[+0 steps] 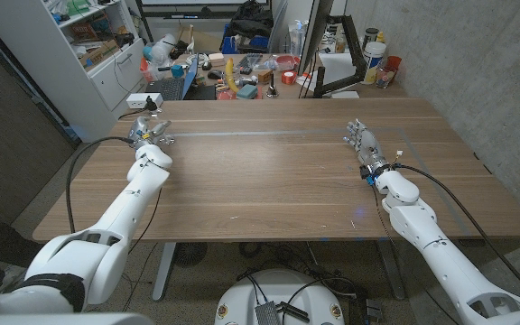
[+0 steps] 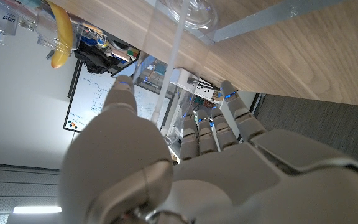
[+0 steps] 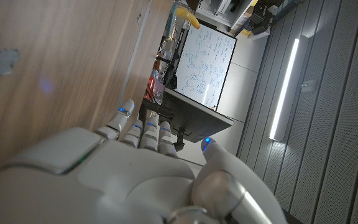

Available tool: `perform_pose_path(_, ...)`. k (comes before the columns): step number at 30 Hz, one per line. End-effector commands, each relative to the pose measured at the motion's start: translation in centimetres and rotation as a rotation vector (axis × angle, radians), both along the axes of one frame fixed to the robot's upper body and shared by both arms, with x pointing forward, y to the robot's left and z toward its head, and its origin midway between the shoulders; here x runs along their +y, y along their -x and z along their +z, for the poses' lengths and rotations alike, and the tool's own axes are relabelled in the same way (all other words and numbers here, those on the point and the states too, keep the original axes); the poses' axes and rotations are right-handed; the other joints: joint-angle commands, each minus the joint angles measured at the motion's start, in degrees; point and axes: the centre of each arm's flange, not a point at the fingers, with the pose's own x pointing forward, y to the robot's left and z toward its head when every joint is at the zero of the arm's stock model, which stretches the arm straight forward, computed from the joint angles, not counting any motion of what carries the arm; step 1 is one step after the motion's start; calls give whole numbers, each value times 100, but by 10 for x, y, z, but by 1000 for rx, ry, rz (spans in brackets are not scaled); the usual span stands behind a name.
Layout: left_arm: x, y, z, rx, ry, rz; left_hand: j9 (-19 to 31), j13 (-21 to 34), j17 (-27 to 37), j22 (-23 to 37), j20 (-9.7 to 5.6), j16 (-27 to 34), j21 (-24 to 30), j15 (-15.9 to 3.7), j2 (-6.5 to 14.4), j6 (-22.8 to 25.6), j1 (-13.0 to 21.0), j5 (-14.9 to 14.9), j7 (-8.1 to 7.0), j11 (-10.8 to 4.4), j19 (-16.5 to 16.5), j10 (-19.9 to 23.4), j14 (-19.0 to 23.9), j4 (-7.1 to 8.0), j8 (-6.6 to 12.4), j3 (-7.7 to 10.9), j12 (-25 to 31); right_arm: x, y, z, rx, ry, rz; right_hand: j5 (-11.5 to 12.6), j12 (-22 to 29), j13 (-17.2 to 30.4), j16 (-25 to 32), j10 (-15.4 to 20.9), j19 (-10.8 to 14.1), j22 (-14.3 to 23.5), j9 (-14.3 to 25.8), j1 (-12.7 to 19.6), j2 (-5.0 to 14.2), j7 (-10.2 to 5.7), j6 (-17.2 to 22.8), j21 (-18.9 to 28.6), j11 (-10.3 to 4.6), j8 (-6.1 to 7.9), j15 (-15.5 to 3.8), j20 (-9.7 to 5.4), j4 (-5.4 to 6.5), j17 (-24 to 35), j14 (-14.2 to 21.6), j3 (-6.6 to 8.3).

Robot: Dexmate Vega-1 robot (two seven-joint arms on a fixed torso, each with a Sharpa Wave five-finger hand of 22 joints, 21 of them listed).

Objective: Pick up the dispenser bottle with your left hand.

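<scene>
The dispenser bottle [image 2: 190, 11] is clear plastic and stands on the wooden table [image 1: 269, 171] at its far left. In the left wrist view its see-through body [image 2: 166, 62] runs between the thumb and the fingers [image 2: 211, 121] of my left hand [image 2: 185, 168]. The fingers are straight and apart, and I see no firm contact with the bottle. In the head view my left hand [image 1: 147, 137] is stretched out at the far left, with the bottle hard to make out beside it. My right hand [image 1: 365, 144] is held above the table's right side, fingers extended, holding nothing.
A white power strip [image 1: 141, 101] lies by the far left corner. A black stand [image 1: 332, 86] sits at the far edge. Behind the table are a white cabinet [image 1: 106, 63] and a cluttered desk. A concrete wall runs along the right.
</scene>
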Motion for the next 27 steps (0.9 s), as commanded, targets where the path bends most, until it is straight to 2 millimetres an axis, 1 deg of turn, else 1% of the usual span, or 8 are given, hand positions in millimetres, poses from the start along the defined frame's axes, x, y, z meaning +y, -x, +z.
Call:
perform_pose_path(1,2,-4,-1,-44,34,-4,-11,6,18,6,-105,81,13,-88,195,353,36,20,220,-69,377,374,342,96,25,11,62,2,-1,1,2,6,-10,34,35,29,7,41,27,19,19,49,327,0,71,-7,9,19,-30,-527,3,14,42,-4)
perform_pose_path(3,3,-4,-1,-45,40,-10,-14,5,23,3,-143,95,31,-117,271,377,30,14,129,-73,518,418,431,129,-2,15,48,2,0,1,4,4,-10,34,34,29,6,41,29,19,19,48,329,1,70,-11,7,18,-24,-527,4,15,41,-6)
perform_pose_path(4,3,-5,-2,-51,45,-8,-19,0,16,-4,-148,89,-17,-145,330,109,54,-12,-360,-52,624,556,582,148,-195,-4,30,2,0,0,4,4,-12,35,34,29,6,42,28,19,19,48,328,-3,71,-13,12,18,-27,-530,4,15,42,-7)
perform_pose_path(5,3,-5,-2,-57,44,-9,-15,-3,11,-4,-142,87,-44,-149,359,-22,71,-27,-642,-70,689,646,680,154,-295,-17,23,2,0,0,5,4,-13,34,33,29,5,40,30,19,19,47,327,-2,72,-14,12,18,-25,-528,5,15,42,-9)
perform_pose_path(7,4,-5,-2,-61,48,-6,-3,-5,9,-6,-204,141,-27,-212,485,-79,158,-56,-850,-101,1001,958,1015,156,-403,7,59,2,1,-1,6,2,-13,35,32,29,4,41,30,19,19,49,328,0,70,-18,12,17,-26,-526,3,14,42,-9)
perform_pose_path(15,4,-4,-2,-95,64,-3,27,-14,12,-6,-474,270,54,-469,769,-145,611,-181,-853,-233,1917,1646,1981,19,-635,149,59,1,2,-1,3,1,-18,36,30,29,2,43,36,19,19,45,325,1,70,-33,11,14,-22,-526,6,16,42,-20)
perform_pose_path(25,6,-1,-3,-134,89,11,61,-16,10,8,-990,459,233,-1165,1036,279,1084,-255,-345,-437,2931,2461,3379,-61,-658,329,3,1,2,0,-1,3,-18,37,27,29,-3,46,41,20,19,43,320,4,75,-56,7,13,-21,-520,7,16,42,-32)
perform_pose_path(27,6,-1,-3,-143,93,7,64,-17,-2,12,-1061,458,270,-1212,1041,432,1121,-267,-227,-427,3064,2550,3535,-61,-628,341,-13,1,2,0,-2,3,-17,37,25,29,-4,42,40,20,19,40,320,4,76,-61,1,13,-23,-523,10,17,39,-35)
